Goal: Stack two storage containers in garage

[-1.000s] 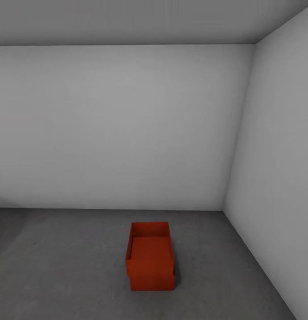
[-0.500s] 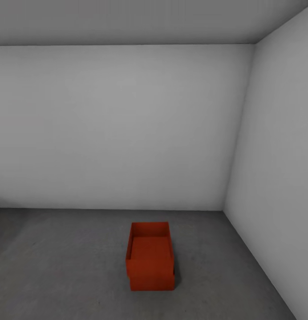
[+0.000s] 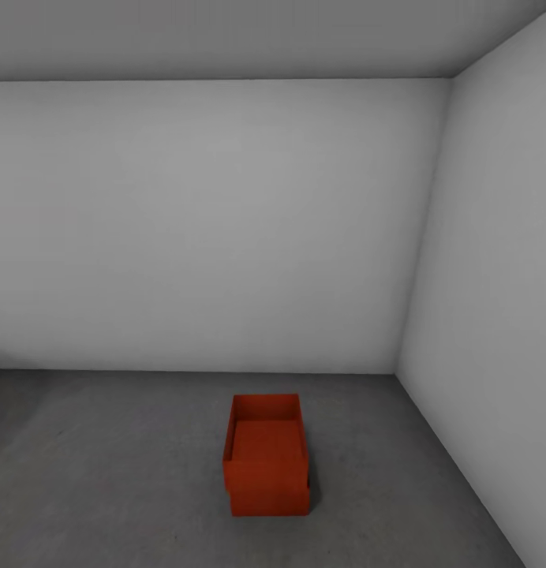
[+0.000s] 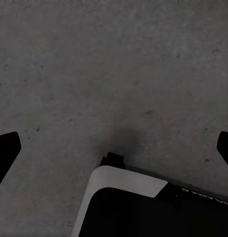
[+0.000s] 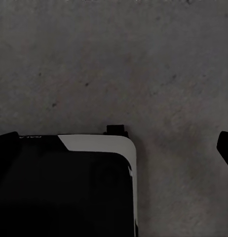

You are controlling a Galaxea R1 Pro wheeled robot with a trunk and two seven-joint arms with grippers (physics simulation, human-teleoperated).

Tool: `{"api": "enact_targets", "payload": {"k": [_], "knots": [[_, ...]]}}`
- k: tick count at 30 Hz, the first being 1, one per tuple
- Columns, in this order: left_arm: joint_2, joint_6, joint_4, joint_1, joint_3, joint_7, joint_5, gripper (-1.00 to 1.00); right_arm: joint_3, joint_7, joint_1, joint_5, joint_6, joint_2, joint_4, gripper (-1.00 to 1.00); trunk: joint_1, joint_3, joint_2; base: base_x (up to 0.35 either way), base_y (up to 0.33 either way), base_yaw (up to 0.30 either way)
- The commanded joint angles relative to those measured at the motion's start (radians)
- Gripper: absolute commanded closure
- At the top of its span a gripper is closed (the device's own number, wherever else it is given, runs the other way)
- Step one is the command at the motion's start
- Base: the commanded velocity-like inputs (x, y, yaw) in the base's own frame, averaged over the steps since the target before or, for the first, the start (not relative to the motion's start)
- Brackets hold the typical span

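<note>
A: Containers, location?
B: Upper container (image 3: 265, 454) is sitting stacked on lower container (image 3: 270, 500), on the garage floor (image 3: 107, 473) near the wall corner (image 3: 397, 371).
A: Grippers?
B: Left gripper (image 4: 114, 148) and right gripper (image 5: 119, 143) are both hanging spread wide, empty, over concrete.

Red-orange containers (image 3: 267, 457); speckled dark-grey floor (image 3: 107, 473); white-grey walls (image 3: 218, 229).

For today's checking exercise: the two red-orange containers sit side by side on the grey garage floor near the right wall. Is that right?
Not quite. The head view shows them stacked: the upper container rests on the lower container, which sits on the grey floor near the right wall.
</note>
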Motion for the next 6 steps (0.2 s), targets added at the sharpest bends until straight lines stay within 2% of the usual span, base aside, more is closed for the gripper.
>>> {"api": "enact_targets", "payload": {"k": [1, 6], "knots": [[0.0, -0.001, 0.0, -0.001, 0.002, 0.002, 0.003, -1.0, 0.001, 0.004, -0.001, -0.005, -0.006, 0.0, 0.003, -1.0, 0.0, -0.002, -0.001, 0.0, 0.0, 0.0], [0.0, -0.001, -0.001, -0.001, 0.002, 0.002, 0.003, -1.0, 0.001, 0.004, -0.001, -0.005, -0.005, 0.003, 0.003, -1.0, 0.0, -0.002, -0.001, 0.0, 0.0, 0.0]]}}
